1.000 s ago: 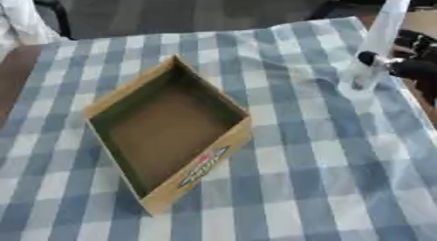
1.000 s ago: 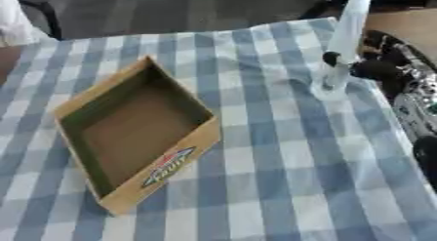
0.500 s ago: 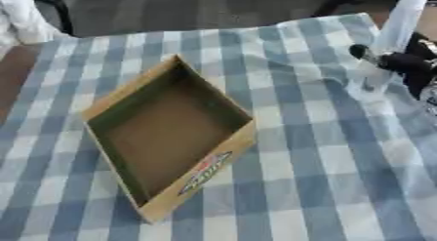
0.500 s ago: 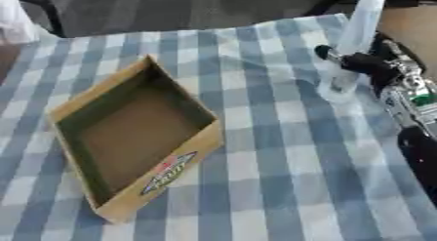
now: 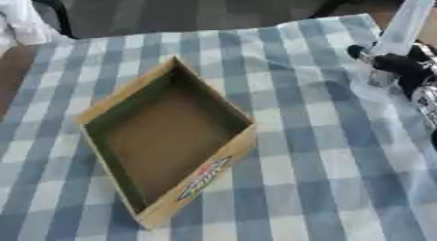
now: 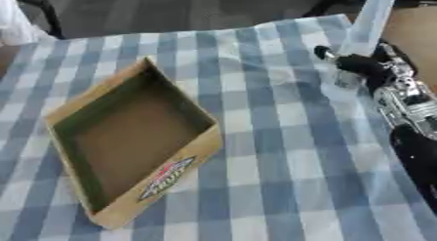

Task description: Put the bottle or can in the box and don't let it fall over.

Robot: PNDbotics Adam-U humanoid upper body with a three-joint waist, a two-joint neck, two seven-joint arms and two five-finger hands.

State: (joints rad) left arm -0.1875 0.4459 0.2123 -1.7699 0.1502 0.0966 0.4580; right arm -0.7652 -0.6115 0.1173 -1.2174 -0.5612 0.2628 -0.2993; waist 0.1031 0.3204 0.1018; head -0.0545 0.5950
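Bottle (image 6: 368, 25): tall, pale, translucent, standing upright at the far right of the bench, on the checked cloth (image 6: 282, 152). Its top is cut off by the upper edge in both views, so you cannot see a cap, and its lower part is hidden behind the hand.

Right hand (image 6: 363, 67): your black fingers (image 6: 341, 62) are curled round the bottle low down, gripping it near its base. The silver and black wrist runs off toward the lower right; in the left eye view most of it is cropped by the right edge. Whether the bottle's foot touches the cloth is hard to make out.

Box (image 5: 167, 142): open cardboard tray, turned corner-on, well apart from the bottle and to its left. Nothing lies inside. A red and white label shows on its near right wall; the lettering is too blurred to read.

Left hand: shows in neither view.

Bench surround: a white garment (image 5: 21, 20) sits at the far left corner, partly cropped.
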